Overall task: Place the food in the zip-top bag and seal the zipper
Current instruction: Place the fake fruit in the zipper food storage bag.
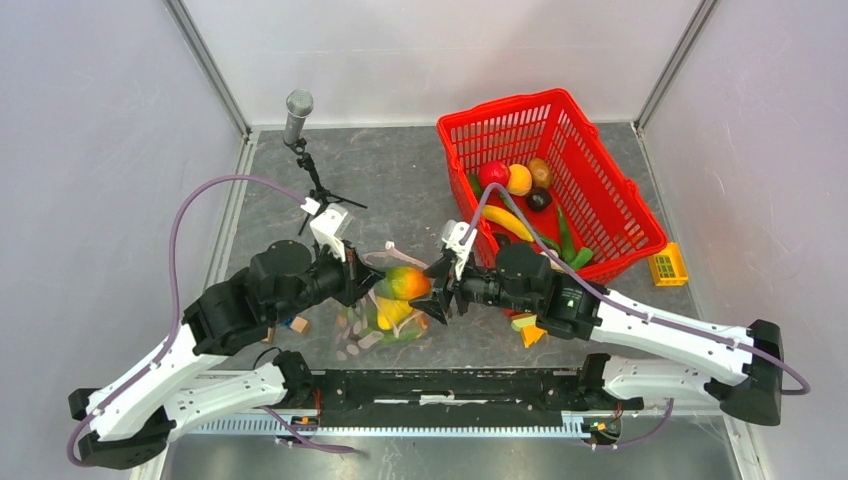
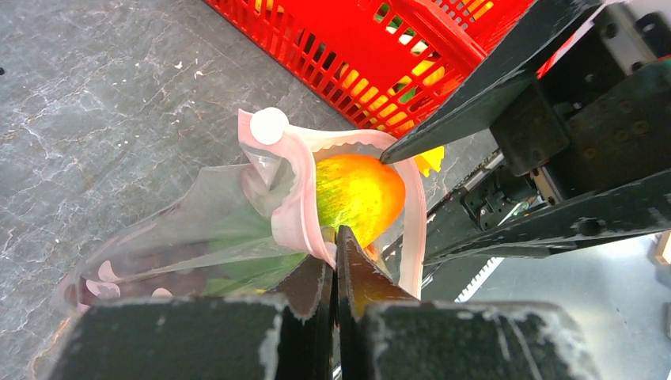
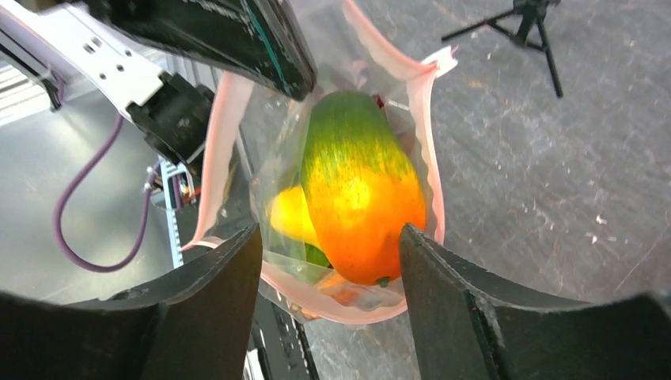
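1. The left arm comes in low from the left, elbow bent. The left gripper (image 2: 336, 237) is clamped tight on the zipper (image 2: 289, 206), pinching that pink strip and lifting the mouth.
2. The right arm stretches in from the right. The right gripper (image 3: 330, 233) has its jaws spread wide on either side of the mango (image 3: 360, 190).
3. One zip-top bag (image 2: 198, 214) lies on the table (image 1: 400, 170) between the grippers. One mango sits in its mouth, with one yellow piece (image 3: 291, 215) deeper in.
4. Behind stands one microphone (image 1: 298, 103). At far right, one red basket (image 1: 620, 200) holds at least six more toy pieces, with one small yellow basket (image 1: 668, 265) beside it.
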Action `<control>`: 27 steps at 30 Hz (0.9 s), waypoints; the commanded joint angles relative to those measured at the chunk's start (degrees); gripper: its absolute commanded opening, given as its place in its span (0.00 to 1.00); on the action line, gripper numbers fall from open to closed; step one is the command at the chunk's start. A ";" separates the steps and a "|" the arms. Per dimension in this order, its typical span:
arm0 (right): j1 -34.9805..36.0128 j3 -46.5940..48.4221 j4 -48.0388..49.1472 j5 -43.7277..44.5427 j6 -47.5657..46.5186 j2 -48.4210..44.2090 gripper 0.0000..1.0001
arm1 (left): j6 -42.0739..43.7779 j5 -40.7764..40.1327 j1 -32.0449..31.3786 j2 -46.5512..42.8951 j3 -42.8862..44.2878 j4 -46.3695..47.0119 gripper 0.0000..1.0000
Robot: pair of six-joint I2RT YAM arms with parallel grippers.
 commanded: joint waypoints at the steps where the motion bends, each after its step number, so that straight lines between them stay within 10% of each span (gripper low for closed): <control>1: 0.20 1.00 -2.91 0.16 -0.11 2.10 0.67 | -0.78 -0.15 -0.01 0.16 0.21 6.91 0.03; 27: 0.19 2.96 9.64 -1.69 -2.98 9.86 0.67 | -0.30 2.62 0.08 1.65 -1.11 9.73 0.03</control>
